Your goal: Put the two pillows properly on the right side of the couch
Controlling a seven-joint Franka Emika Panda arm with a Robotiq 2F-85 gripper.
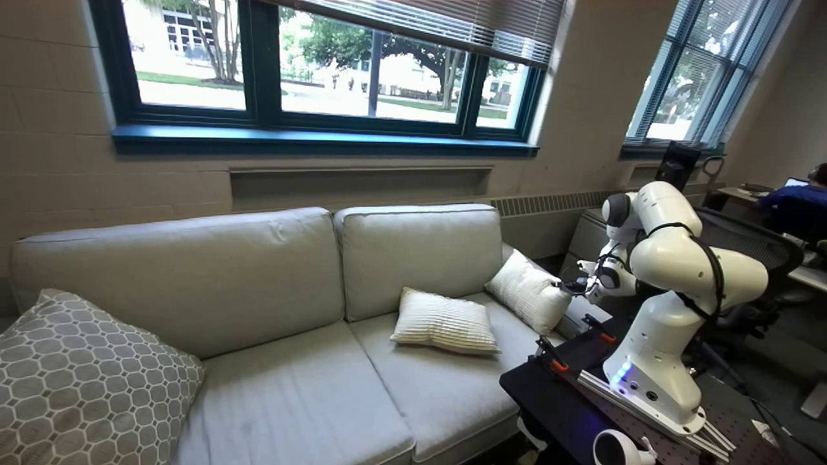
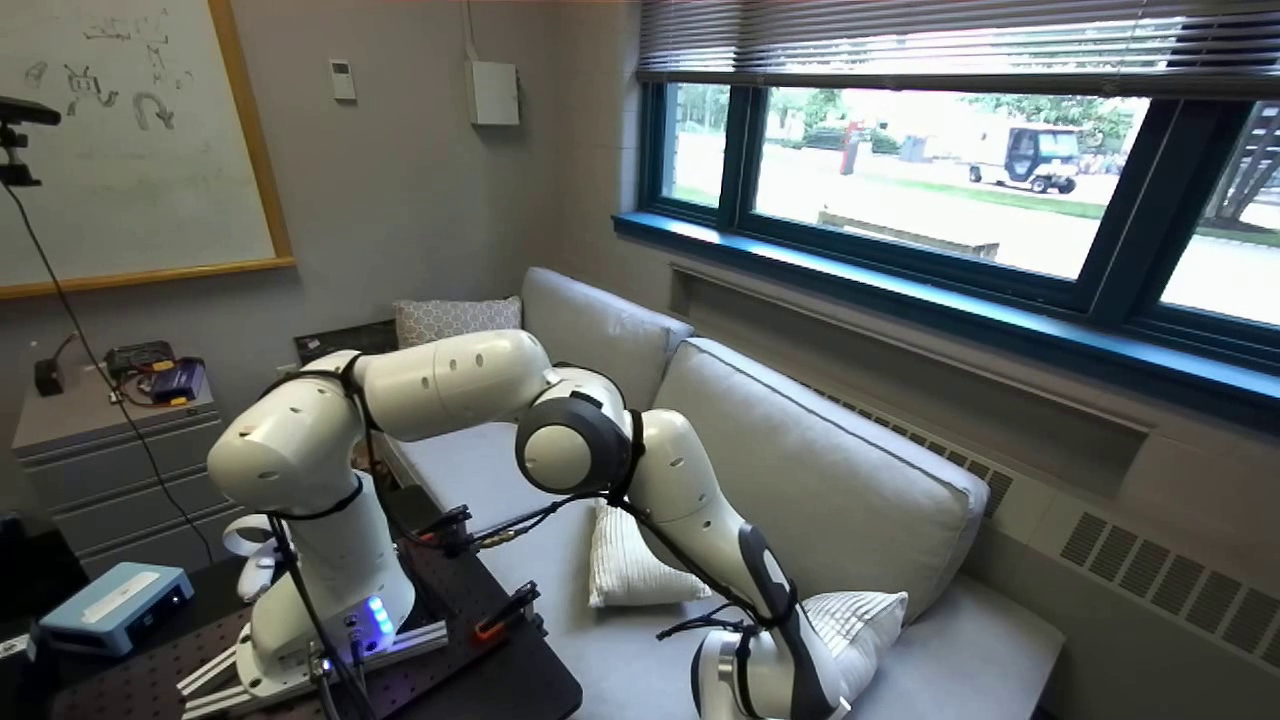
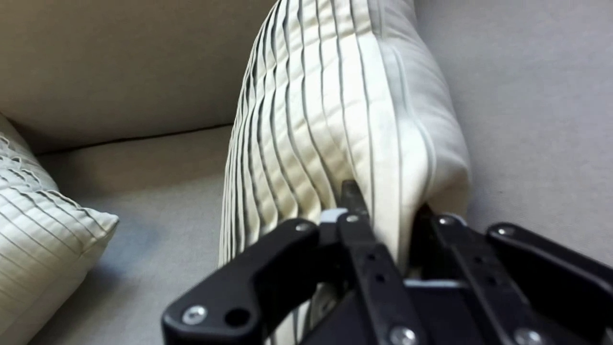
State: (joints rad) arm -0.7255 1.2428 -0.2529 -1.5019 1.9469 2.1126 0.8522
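The cream couch [image 1: 291, 394] shows in both exterior views [image 2: 820, 490] and in the wrist view [image 3: 522, 120]. One off-white pleated pillow [image 1: 526, 290] stands tilted at the couch end nearest the arm. It also shows in the wrist view [image 3: 325, 110] and, partly behind the arm, in an exterior view [image 2: 870, 635]. My gripper [image 3: 388, 201] is opening at its edge, with one finger on each side and the fabric bunched between. The second off-white pillow [image 1: 446, 323] lies on the near seat cushion, apart from the first one. It also shows at the wrist view's left edge [image 3: 43, 239].
A larger grey patterned pillow [image 1: 97, 387] sits at the far end of the couch. The robot base stands on a black table [image 1: 549, 387] against the couch front, with clamps [image 1: 552, 354] on its edge. A radiator [image 2: 1150, 580] runs behind the couch.
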